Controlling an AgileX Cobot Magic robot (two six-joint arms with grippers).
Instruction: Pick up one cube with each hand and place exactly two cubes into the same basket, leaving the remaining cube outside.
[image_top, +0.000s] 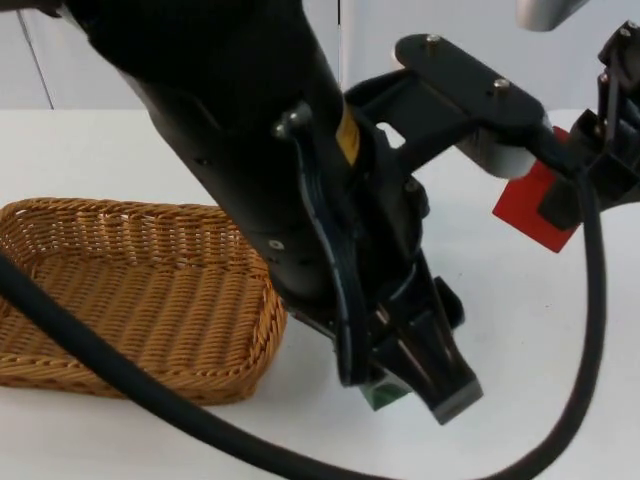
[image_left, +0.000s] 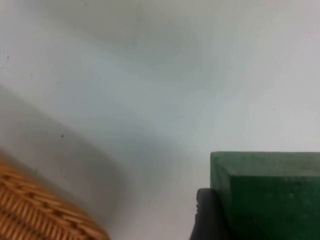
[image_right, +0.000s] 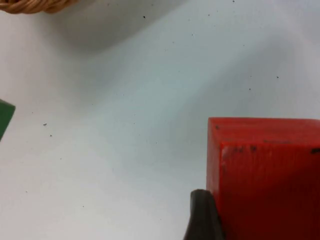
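Green cube (image_top: 383, 395) is held above the white table (image_top: 520, 340) at the near edge, just right of the wicker basket (image_top: 140, 290); left gripper (image_top: 415, 375) is down over it, fingers either side, one black fingertip (image_left: 205, 215) pressed against the cube's side in the left wrist view, so it reads as clamped on the green cube; the cube is off the table; basket rim shows close beside it in that wrist view.

Red cube (image_top: 535, 205) is at the far right of the table, well apart from the basket; right gripper (image_top: 585, 185) is on it, a fingertip (image_right: 202, 215) touching the cube's face in the right wrist view; that one also reads as closed on its cube.

Basket lies at the left, oblong, woven, nothing seen inside the part that shows; left arm crosses in front of its right end.

Right wrist view also catches a sliver of the green cube and a bit of basket rim beyond the red cube.
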